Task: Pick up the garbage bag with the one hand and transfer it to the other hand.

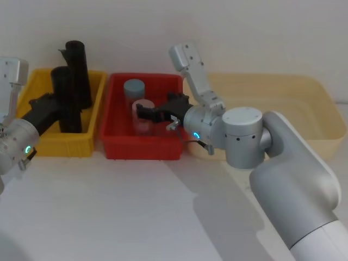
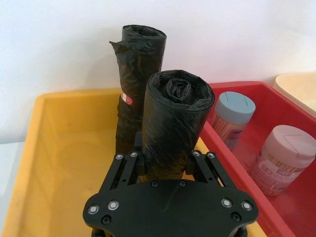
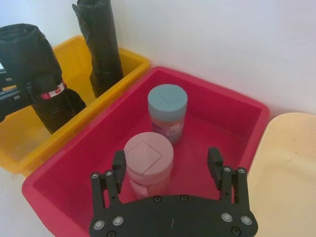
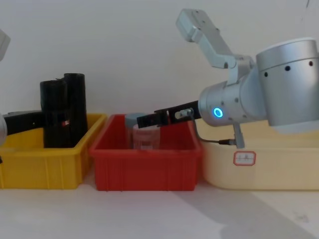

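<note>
The right arm (image 1: 293, 163), silver with a blue ring, fills the near right of the head view. From there it reaches left over the red bin (image 1: 141, 149). Its right gripper (image 1: 145, 111) hangs above a pink-lidded jar (image 3: 148, 160), with the jaws spread wide on either side of it and touching nothing. A blue-lidded jar (image 3: 168, 106) stands just behind. The chest view shows the side aspect: this gripper sits level with the red bin's rim.

At far left, the left gripper (image 1: 57, 103) of the green-ringed arm is closed on the garbage bag (image 1: 66, 103), which stands upright in the yellow bin (image 1: 65, 147). The left wrist view looks down on the bag's rolled, crinkled top, with a finger (image 2: 129, 163) pressed to each side. The right wrist view adds its red-and-white label band low on the thick black roll. A slimmer, taller roll (image 1: 79, 70) stands just behind it. A cream bin (image 1: 321, 109) sits to the right on the white counter (image 1: 109, 206).
</note>
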You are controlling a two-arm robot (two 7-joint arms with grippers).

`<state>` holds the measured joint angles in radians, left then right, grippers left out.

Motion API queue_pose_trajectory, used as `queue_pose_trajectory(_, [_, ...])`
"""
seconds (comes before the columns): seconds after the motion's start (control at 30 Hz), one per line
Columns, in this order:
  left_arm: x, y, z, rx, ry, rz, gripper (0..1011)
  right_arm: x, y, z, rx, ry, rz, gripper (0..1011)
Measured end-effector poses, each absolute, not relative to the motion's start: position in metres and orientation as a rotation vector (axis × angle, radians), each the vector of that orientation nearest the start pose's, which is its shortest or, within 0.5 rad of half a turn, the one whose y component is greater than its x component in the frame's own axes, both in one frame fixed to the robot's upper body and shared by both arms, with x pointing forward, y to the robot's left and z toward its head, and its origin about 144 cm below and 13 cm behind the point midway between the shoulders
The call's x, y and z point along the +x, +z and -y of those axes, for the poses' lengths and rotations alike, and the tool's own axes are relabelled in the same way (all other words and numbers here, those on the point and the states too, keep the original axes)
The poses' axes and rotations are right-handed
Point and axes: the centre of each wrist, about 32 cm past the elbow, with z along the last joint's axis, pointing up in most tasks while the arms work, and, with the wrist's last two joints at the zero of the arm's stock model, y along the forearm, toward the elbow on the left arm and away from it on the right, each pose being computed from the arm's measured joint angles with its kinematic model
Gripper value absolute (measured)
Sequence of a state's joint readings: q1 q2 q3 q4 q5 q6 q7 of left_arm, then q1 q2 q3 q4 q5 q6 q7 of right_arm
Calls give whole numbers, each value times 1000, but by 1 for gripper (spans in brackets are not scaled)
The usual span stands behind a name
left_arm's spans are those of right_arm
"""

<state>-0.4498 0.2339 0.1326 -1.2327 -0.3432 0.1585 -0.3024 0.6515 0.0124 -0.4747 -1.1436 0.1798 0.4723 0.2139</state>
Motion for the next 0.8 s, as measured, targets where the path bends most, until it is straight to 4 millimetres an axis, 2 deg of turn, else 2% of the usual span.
queue_pose_trajectory(0.8, [580,1210,-281,-18,1213,-106,405,614,1237,80,-333,-929,-169,1004])
